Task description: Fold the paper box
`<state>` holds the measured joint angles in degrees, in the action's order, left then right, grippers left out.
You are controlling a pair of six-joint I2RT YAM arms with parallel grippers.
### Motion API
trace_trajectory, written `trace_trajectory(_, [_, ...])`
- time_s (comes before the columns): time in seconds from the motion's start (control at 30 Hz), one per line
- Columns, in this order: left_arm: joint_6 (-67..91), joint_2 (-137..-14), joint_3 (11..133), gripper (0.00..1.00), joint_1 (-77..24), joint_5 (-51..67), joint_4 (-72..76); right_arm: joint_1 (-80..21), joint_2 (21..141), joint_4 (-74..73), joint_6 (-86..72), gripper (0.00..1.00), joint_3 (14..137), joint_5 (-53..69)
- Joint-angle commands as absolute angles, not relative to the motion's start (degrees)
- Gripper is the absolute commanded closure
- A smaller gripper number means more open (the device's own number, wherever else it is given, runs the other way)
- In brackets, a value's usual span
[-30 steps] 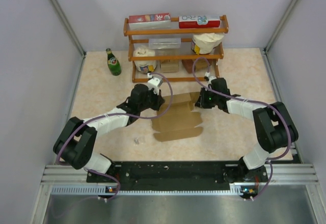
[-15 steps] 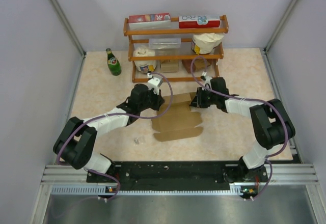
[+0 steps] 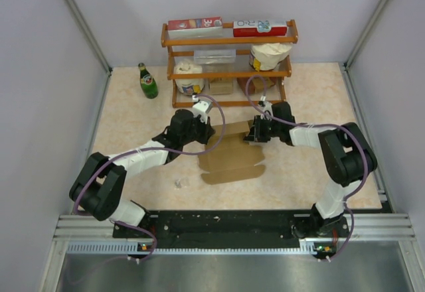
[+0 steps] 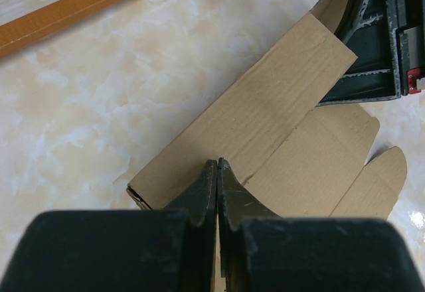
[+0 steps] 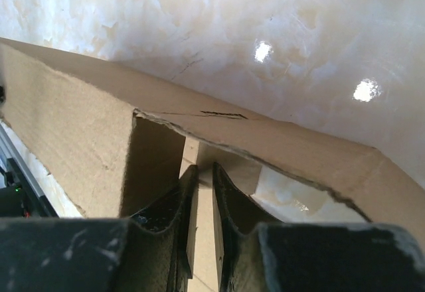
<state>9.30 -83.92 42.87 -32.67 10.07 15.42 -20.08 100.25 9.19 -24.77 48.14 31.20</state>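
The paper box (image 3: 229, 156) is a plain brown cardboard sheet lying partly folded in the middle of the table, with a long panel raised along its far side. My left gripper (image 3: 207, 133) is at the left end of that panel. In the left wrist view its jaws (image 4: 218, 164) are shut together, tips against the long panel (image 4: 252, 119). My right gripper (image 3: 251, 135) is at the panel's right end. In the right wrist view its fingers (image 5: 201, 172) are slightly apart with nothing between them, at a thin cardboard flap (image 5: 202, 239) by the raised panel (image 5: 279, 143).
A wooden shelf (image 3: 229, 73) with cartons, tubs and a bag stands behind the box. A green bottle (image 3: 147, 81) stands left of it. A small pale scrap (image 3: 179, 184) lies near the front left. Grey walls close in both sides.
My right gripper has moved left, up to the right end of the box. The left arm and the box have stayed where they were.
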Motion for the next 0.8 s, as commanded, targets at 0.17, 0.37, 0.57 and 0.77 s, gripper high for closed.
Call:
trace_trajectory(0.17, [9.6,-84.1,44.3,1.00,-32.7,10.8,16.3,-19.6,103.9,10.2,-24.5,0.85,50.1,31.9])
trace_trajectory(0.37, [9.6,-84.1,44.3,1.00,-32.7,10.9,16.2,-19.6,104.1,10.0,-24.8,0.83,50.4,32.0])
trace_trajectory(0.57, [9.5,-84.1,44.3,1.00,-32.7,10.7,16.1,-19.5,97.6,0.7,-22.2,0.73,50.8,23.5])
trace_trajectory(0.77, [9.5,-84.1,44.4,1.00,-32.8,10.7,16.2,-19.6,86.5,-9.5,-19.2,0.62,50.5,14.3])
